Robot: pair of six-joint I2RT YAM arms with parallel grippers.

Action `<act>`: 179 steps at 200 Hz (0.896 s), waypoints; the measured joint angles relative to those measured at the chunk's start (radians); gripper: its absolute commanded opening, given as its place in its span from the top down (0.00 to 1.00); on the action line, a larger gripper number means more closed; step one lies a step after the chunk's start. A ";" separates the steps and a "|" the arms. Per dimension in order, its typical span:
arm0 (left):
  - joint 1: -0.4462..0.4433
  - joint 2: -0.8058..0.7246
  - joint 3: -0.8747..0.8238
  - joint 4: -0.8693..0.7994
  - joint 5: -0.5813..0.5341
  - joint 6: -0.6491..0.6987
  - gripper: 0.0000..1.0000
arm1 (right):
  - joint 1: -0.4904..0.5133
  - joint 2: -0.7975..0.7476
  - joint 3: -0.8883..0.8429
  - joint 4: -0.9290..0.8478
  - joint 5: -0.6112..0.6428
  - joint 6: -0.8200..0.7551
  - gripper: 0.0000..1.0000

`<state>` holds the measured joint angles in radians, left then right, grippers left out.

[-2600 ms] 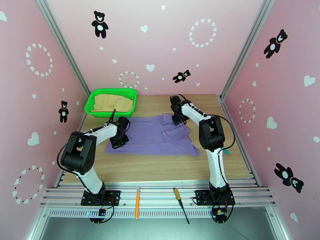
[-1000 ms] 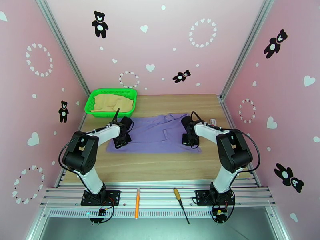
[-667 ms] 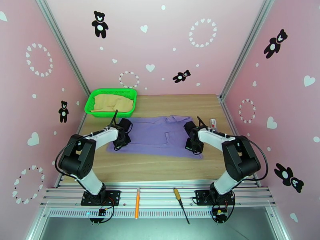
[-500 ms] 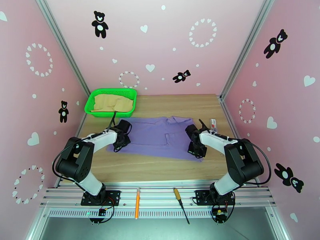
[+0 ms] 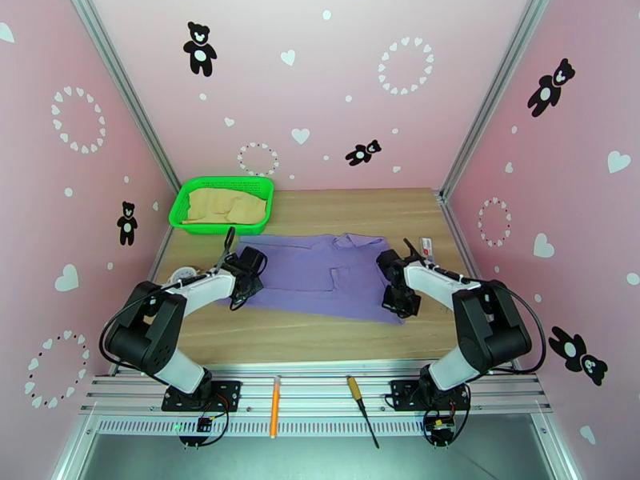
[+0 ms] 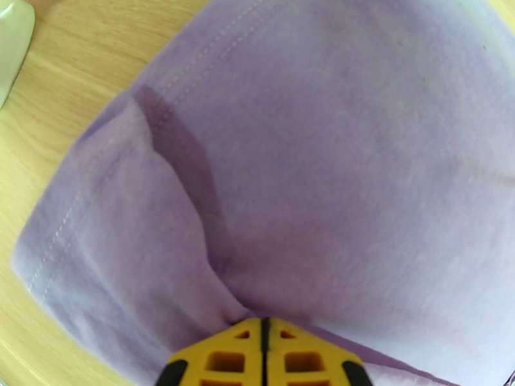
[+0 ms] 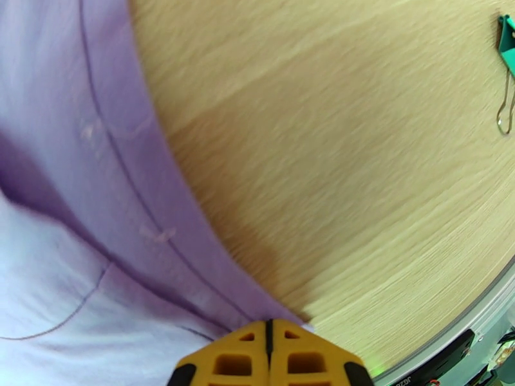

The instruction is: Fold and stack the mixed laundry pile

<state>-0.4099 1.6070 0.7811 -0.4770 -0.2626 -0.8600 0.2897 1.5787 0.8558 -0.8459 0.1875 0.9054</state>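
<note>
**Both pincers clamped on lavender shirt spread across tabletop**

The wooden tabletop [image 5: 320, 334] carried the lavender shirt [image 5: 320, 270], which lay spread mostly flat across its middle, with its collar toward the right side and its long edges running left to right. The shirt sat between the two arms and just in front of the green mesh basket [image 5: 220, 229], which stood at the far left corner. The tan garment [image 5: 224, 206] lay crumpled inside that basket, apart from the shirt.

The left pincer [image 5: 238, 296] was down at the shirt's near left corner. In the left wrist view its yellow fingertips [image 6: 244, 345] were pressed together, and the hemmed corner was gathered into a fold that ran straight into them. The right pincer [image 5: 400, 304] sat at the near right corner. In the right wrist view its tips were likewise closed on the stitched purple edge, with bare wood just beside them.

A green binder clip [image 7: 506, 59] lay on the wood well to the right of the shirt. On the metal rail at the near edge, between the arm bases, lay an orange rod [image 5: 274, 406] and a yellow-handled screwdriver [image 5: 360, 408], apart from each other.
</note>
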 measured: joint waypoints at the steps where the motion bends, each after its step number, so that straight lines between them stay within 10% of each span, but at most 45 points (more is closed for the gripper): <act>1: 0.000 0.000 0.000 0.000 -0.001 -0.002 0.90 | -0.003 0.000 0.001 0.001 0.000 -0.001 1.00; 132: -0.072 -0.134 -0.112 -0.036 0.030 -0.108 0.88 | -0.121 -0.011 0.079 0.060 -0.002 -0.161 1.00; 179: -0.082 -0.180 -0.099 -0.171 0.066 -0.126 0.60 | -0.122 -0.051 0.108 0.054 0.000 -0.219 0.94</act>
<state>-0.4915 1.4265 0.6823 -0.6479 -0.1963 -0.9859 0.1680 1.5280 0.9642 -0.7918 0.1879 0.6868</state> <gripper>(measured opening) 0.298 0.051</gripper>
